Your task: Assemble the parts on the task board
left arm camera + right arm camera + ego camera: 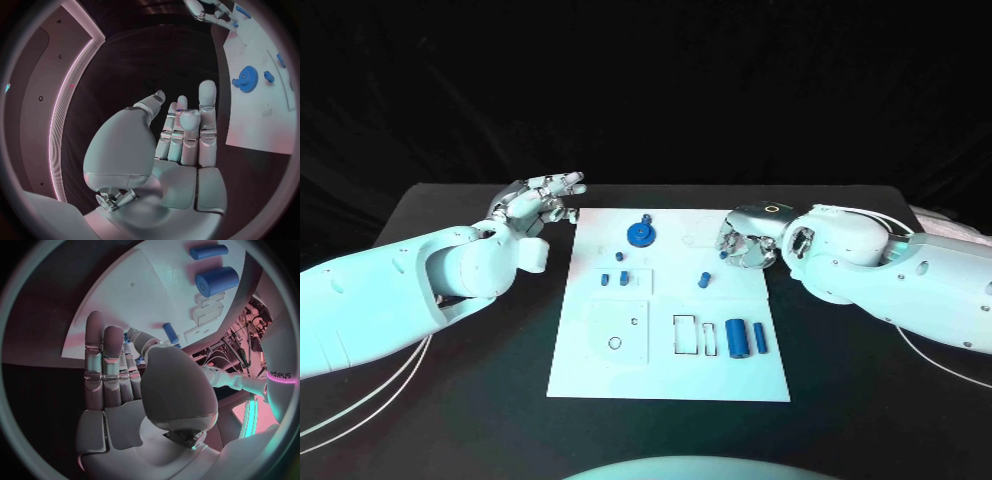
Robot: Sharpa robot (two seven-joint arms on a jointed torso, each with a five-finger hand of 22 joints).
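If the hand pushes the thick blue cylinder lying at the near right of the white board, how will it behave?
The thick blue cylinder lies on its side, so it would probably roll sideways. It looks rigid and smooth, perhaps slippery to pinch. Being small, it seems light.

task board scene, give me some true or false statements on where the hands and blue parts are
1. The white rectangular task board lies on the black table. True.
2. The left hand grips the blue gear-shaped part. False: it holds nothing, beside the board's far left corner.
3. Two blue cylinders lie side by side near the board's right edge. True.
4. The right hand rests off the board. False: it is over the board's far right part.
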